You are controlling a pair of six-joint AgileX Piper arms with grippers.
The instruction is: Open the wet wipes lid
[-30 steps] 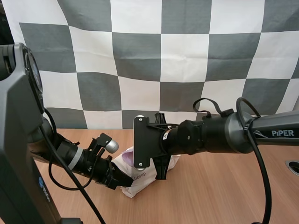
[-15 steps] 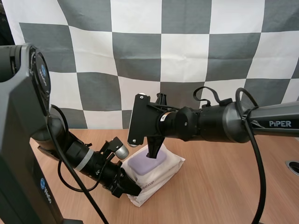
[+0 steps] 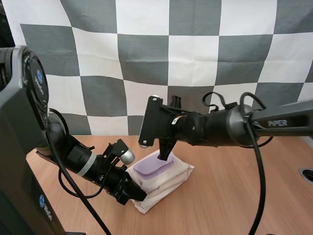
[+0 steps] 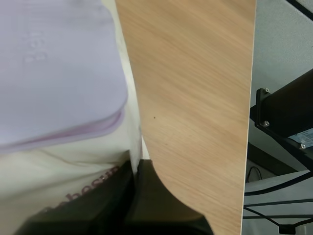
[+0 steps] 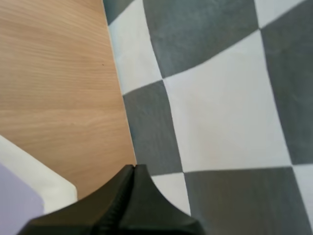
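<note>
**Lid still down, right claw well above it**

The pack of wet wipes lay flat on the worktop, a little left of centre between the two arms. Its lilac lid sat on top and looked closed; from the left wrist camera only a thin lip showed along the lid's rim, with no gap under it.

The left claw was down at the pack's near corner. Its fingers were clenched together into one dark wedge, with the tips against the wrapper. I took this for a bracing hold, though I could not tell whether a fold of wrapper was caught between them.

The right claw was raised above the pack, pointing out towards the checked cloth. It was also clenched and held nothing, and it was well clear of the rim.

To my eye the step in hand was getting a purchase on the lid, and the opening itself was not yet done. The next move seemed to call for the right fingertips to catch under the lip and lift it up and over on its hinge. Meanwhile the left claw would need to pin the pack so the soft wrapper did not rise or slide with the lid.
</note>
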